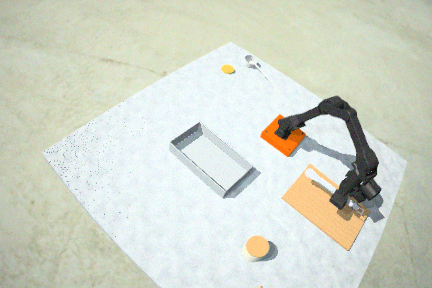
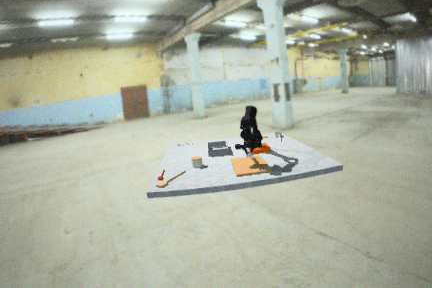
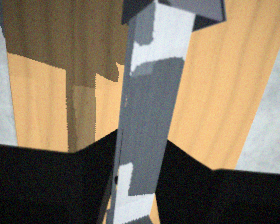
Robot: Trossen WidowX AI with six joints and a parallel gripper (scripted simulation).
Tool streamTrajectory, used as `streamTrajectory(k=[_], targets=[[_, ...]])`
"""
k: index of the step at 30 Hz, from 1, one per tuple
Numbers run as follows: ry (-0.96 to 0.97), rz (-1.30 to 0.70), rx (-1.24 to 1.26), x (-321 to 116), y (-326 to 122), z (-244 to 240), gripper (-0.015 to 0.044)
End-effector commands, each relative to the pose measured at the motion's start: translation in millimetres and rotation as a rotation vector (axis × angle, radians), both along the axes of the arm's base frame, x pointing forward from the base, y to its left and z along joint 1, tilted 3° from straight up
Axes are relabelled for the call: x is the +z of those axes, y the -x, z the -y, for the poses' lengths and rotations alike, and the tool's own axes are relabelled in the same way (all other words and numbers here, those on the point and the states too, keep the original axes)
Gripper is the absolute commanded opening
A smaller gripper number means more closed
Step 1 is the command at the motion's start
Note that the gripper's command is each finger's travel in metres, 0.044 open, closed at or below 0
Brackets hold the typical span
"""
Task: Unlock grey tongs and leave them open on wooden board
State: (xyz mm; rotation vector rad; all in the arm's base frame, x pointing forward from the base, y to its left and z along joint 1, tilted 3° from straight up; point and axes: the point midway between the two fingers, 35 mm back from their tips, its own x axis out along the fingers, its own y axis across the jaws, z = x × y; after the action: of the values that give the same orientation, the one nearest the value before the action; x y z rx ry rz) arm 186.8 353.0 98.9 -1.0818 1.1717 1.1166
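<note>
Tongs (image 1: 324, 180) (image 3: 148, 110), gripped by end effector (image 1: 345, 205) (image 3: 137, 136) above wooden board (image 1: 312, 206) (image 2: 245, 166) (image 3: 216, 100); judged stiff, light, possibly slippery; grasp best kept on the arms, clear of the hinge.

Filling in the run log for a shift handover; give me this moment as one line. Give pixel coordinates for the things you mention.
claw (image 1: 345, 210) (image 3: 137, 136): shut on grey tongs (image 1: 356, 207) (image 3: 151, 110) | tongs: over wooden board (image 1: 320, 204) (image 2: 244, 168) (image 3: 216, 90) | roasting tin (image 1: 212, 160) (image 2: 220, 152): without tongs

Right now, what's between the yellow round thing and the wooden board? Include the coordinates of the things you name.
The orange block (image 1: 288, 149) (image 2: 262, 149), under the arm's foot (image 1: 283, 129) (image 2: 251, 141), lies on the way to the wooden board (image 1: 309, 198) (image 2: 244, 166) (image 3: 211, 100); the top view shows it.
</note>
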Motion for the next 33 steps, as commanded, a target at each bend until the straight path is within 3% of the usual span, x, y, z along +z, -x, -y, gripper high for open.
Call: streamTrajectory(k=[1,16,33], targets=[[0.008,0.002,0.006,-9.1,0.0,2.0,-0.0150],[0.009,0.002,0.006,-24.5,0.4,3.5,-0.0150],[0.003,-0.001,0.000,-21.7,0.7,2.1,0.0296]])
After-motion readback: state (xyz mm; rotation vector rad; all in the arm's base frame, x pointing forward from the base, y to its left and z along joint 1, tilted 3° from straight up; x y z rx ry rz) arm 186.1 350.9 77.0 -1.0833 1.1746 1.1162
